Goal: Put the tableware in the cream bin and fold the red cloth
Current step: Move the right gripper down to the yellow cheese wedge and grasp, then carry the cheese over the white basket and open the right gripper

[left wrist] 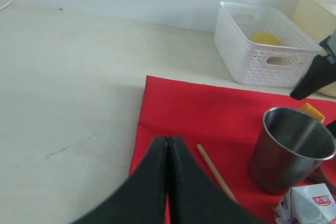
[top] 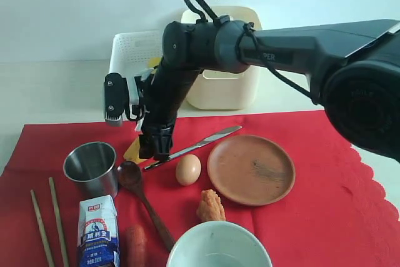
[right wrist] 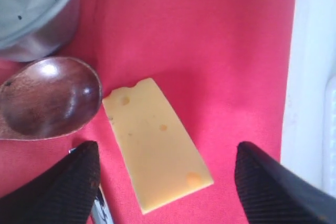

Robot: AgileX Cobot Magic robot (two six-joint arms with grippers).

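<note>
Pale desk [top: 50, 92], red cloth [top: 337, 217] spread flat on it. Right hand [right wrist: 165, 153] hung spread wide over a cheese slice [right wrist: 152, 140]. Dark wooden spoon [right wrist: 50, 95] and steel cup [right wrist: 31, 14] lay just beside it, cream bin [top: 225, 89] farther behind. Left hand [left wrist: 168, 153] had its fingers pressed together above the cloth's corner.

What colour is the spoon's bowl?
The spoon is dark glossy brown, clearest in the right wrist view.

In the exterior view the lower edge cuts off the pale white-green bowl [top: 219, 246], the small blue-and-white milk carton [top: 98, 232], the orange carrot [top: 135, 246] and the two wooden chopsticks [top: 57, 220]. The black right arm [top: 175, 85] hides most of the yellow cheese wedge [top: 132, 151] and part of the tall cream-yellow plastic bin [top: 225, 89].
</note>
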